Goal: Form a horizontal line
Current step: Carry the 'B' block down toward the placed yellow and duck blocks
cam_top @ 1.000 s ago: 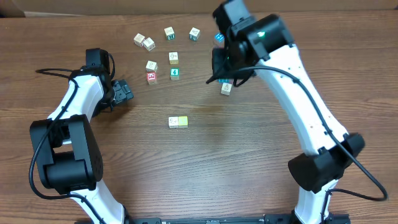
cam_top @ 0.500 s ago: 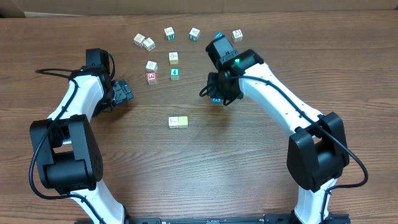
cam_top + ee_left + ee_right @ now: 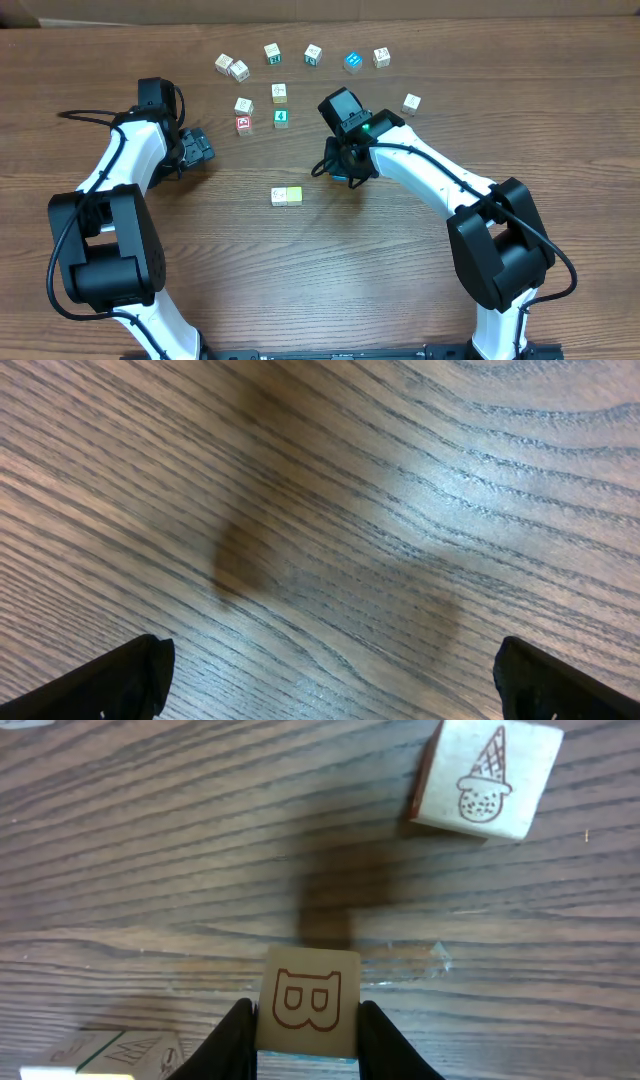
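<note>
**Overhead:** The right claw (image 3: 343,168) hangs low over the middle of the table (image 3: 400,280). It is just right of a white cube (image 3: 280,196) and a yellow cube (image 3: 295,195), which lie touching side by side in a short row. What the claw carries is hidden under the arm from this view. The red cube (image 3: 243,124) sits farther back and to the left, beside a green cube (image 3: 281,118). A loose arc of other cubes lies beyond, a blue cube (image 3: 353,61) among them. The left claw (image 3: 197,148) is at the left, well apart from every cube.

**Left wrist:** The left claw (image 3: 340,685) has its black fingertips (image 3: 120,680) wide apart at the frame's lower corners. Only bare wood lies between them.

**Right wrist:** The right claw (image 3: 308,1020) is clamped on the B cube (image 3: 308,1000), its two fingers pressed to the cube's sides. The cube shows a tan face with a brown letter and a thin blue edge below, and its shadow falls on the wood beyond. A cone cube (image 3: 487,780) lies far right, well apart. An M cube (image 3: 115,1053) peeks in at the near left, close to the held cube but not touching it.
</note>
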